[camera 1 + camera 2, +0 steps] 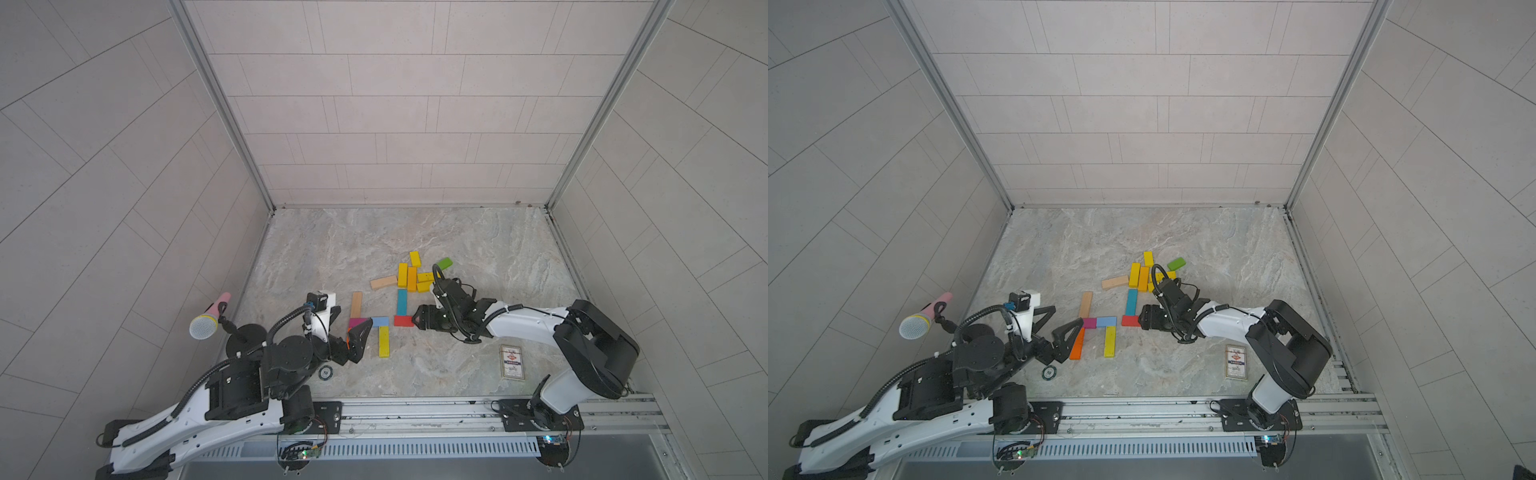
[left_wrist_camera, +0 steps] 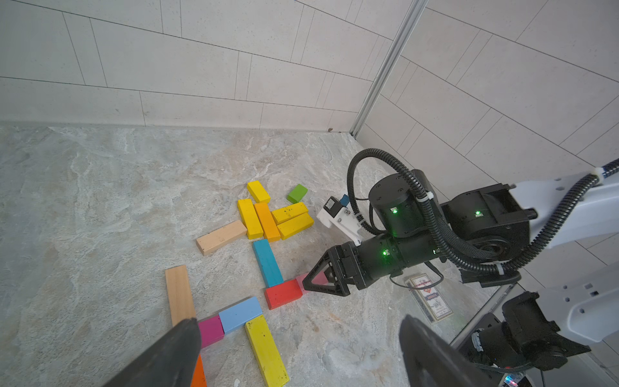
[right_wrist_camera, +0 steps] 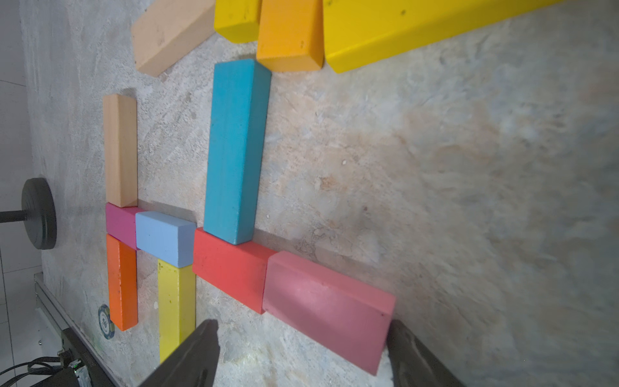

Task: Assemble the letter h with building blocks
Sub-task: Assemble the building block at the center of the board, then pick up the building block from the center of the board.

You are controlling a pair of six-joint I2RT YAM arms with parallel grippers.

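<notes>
Left wrist view, nearest stuff first: the left gripper (image 2: 298,321) has its fingers spread wide with nothing between them, and one tip hangs over the spot where the orange block (image 2: 199,375) meets the magenta block (image 2: 211,330). Those two plus the plain wood block (image 2: 179,295) make a stem, the light blue block (image 2: 239,315) is the bar and the long yellow block (image 2: 266,351) is the leg, so that already reads as an h to me. Next out, the red block (image 3: 231,268) sits just beside the light blue one, with the teal block (image 3: 236,150) running away from its far edge. The pink block (image 3: 326,311) lies flat on the surface (image 3: 452,167), butted against the red end. The right gripper (image 3: 301,321) straddles pink with its fingers released, one at a corner and the other apart from it. My take: centre the fingers before squeezing, or the close one shoves pink crooked into red, and come away straight up. Furthest back are the spare yellows (image 2: 249,217), another wood block (image 2: 221,237) and the green block (image 2: 297,193)
</notes>
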